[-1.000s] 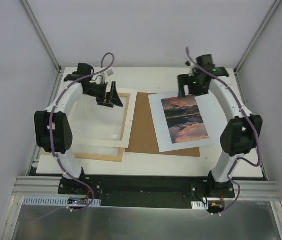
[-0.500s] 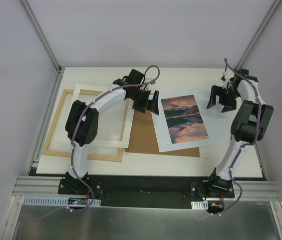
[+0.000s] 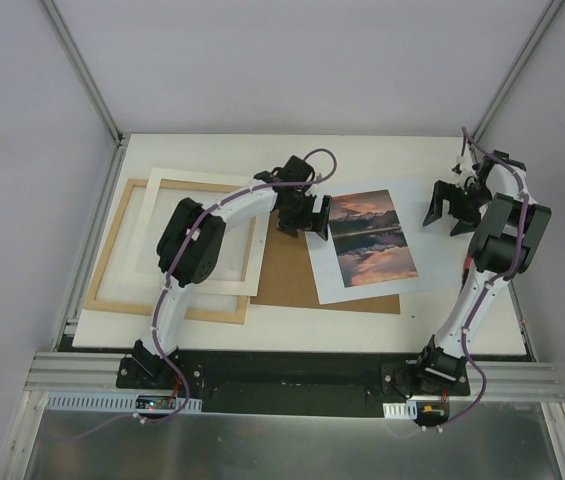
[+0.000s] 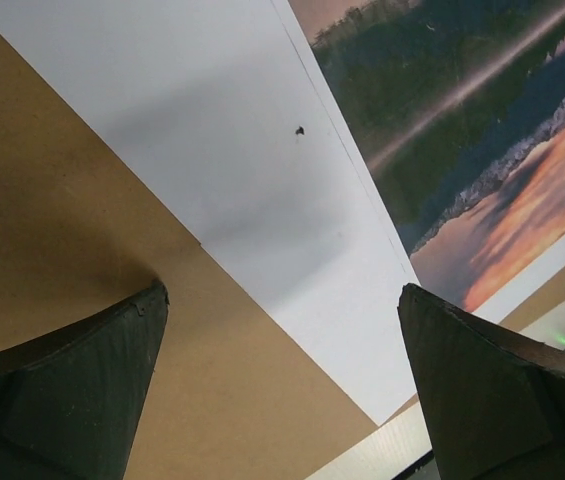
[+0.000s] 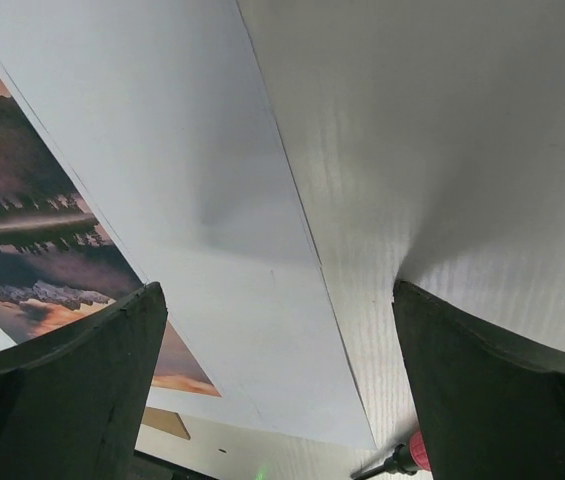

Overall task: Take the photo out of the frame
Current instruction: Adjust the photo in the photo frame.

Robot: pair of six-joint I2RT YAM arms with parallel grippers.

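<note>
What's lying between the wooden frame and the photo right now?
The top view shows the brown backing board between the frame and the photo, whose sheet overlaps the board's right part. The open left gripper hangs above the photo's left edge.

- The right gripper hangs over the right edge of the photo, its jaws spread wide with nothing between them.
- One of its dark fingers sits over the photo; the other is off the photo's right side.
- The photo's printed picture, dark mountains and orange-pink sky, shows only at its left part; a wide white border lies to the right of it.
- The white table lies right of the photo's edge, under it.
- A sliver of brown board shows just past the photo's lower edge.
- A small red-tipped thing, too small to identify, lies on the table, apart from the photo.
</note>
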